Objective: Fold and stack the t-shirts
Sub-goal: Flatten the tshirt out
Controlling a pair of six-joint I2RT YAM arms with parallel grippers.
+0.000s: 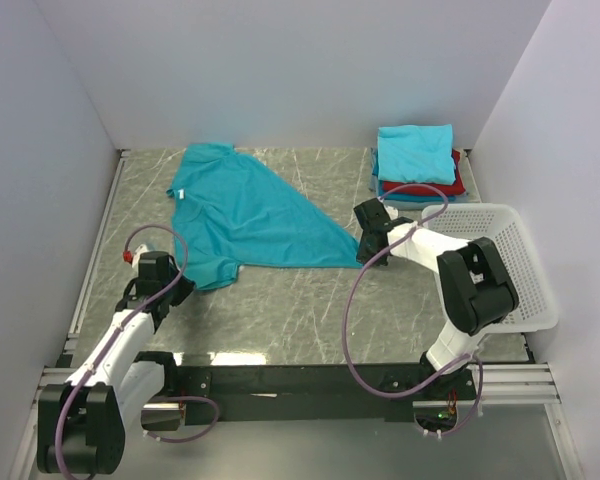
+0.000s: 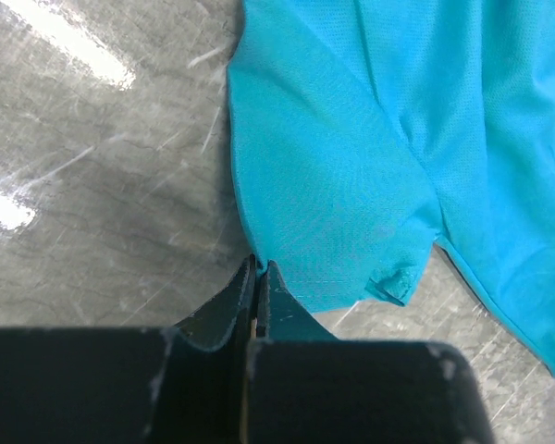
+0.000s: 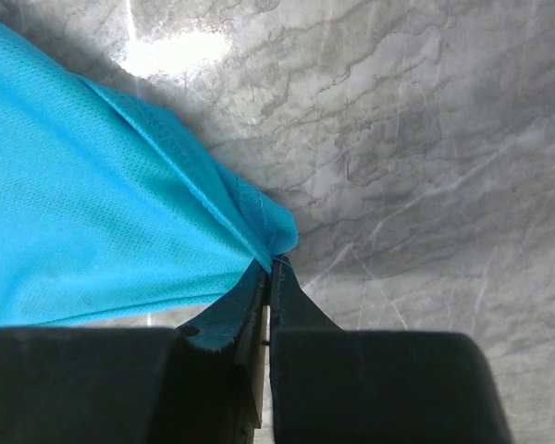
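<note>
left fingers [image 2: 220, 314], right fingers [image 3: 301, 310] pinch teal t-shirt [image 1: 245, 215] | long axis far-left to right

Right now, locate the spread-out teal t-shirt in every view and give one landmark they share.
Top external: the spread teal t-shirt lies flat, left of centre.
Left wrist: the t-shirt fills the upper right, hem pinched in the shut left gripper.
Right wrist: the t-shirt fills the left, corner pinched in the shut right gripper.
Shared landmark: the grey marbled tabletop.
</note>
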